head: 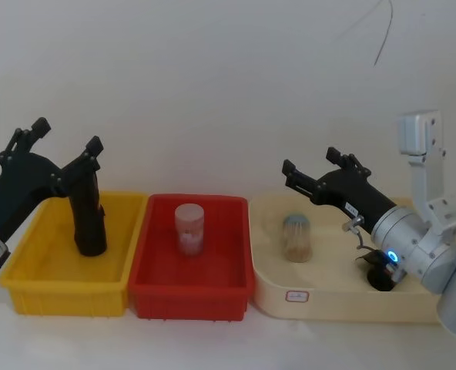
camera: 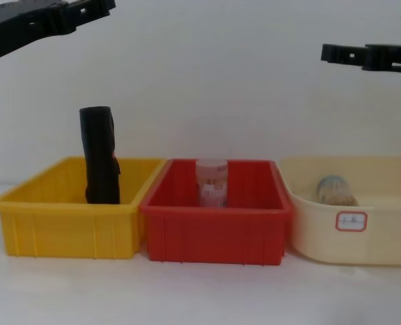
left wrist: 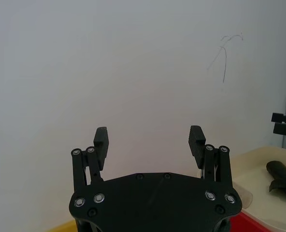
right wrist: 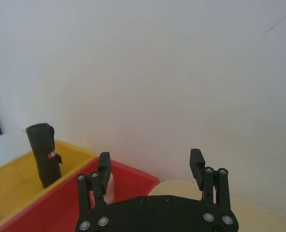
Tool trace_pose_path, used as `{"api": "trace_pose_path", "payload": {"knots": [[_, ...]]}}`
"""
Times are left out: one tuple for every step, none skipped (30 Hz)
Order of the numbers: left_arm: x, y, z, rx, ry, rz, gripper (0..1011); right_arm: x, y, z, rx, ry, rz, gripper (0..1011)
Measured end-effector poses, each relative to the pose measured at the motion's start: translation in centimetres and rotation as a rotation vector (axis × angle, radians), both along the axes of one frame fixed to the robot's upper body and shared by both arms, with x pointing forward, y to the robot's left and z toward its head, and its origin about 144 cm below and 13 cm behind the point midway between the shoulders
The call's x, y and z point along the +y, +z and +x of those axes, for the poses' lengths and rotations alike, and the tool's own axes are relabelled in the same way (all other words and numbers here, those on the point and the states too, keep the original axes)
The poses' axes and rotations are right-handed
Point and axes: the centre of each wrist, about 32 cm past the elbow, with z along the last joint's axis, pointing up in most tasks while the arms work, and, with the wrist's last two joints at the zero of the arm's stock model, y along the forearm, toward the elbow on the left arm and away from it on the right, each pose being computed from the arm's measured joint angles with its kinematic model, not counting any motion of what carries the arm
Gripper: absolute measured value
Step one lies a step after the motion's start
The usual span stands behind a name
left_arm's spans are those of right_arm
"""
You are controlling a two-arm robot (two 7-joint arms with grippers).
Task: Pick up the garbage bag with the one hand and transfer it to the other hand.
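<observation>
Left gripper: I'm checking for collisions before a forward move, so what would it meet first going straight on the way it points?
The left gripper, jaws open, points at bare white wall. Nothing stands between its fingers; the way looks free up to the wall, though depth is unclear.

L arm comes in from lower-left, forearm angled up; L tool (head: 68,137) raised, fingers spread wide, nothing between them. R arm comes in from lower-right, silver wrist w/ blue light; R tool (head: 312,161) held high, pointing toward centre, fingers apart, empty.
</observation>
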Motion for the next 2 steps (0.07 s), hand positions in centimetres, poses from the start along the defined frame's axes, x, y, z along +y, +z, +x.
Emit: {"api": "trace_pose_path", "payload": {"knots": [[0.0,0.0,0.0,0.0,0.0,0.0,1001,0.05,0.03,-0.08,-0.005,0.001,0.005,1001],[0.0,0.0,0.0,0.0,0.0,0.0,1002,0.08,0.05,-0.11,-0.006,0.001,0.007,1001]]}}
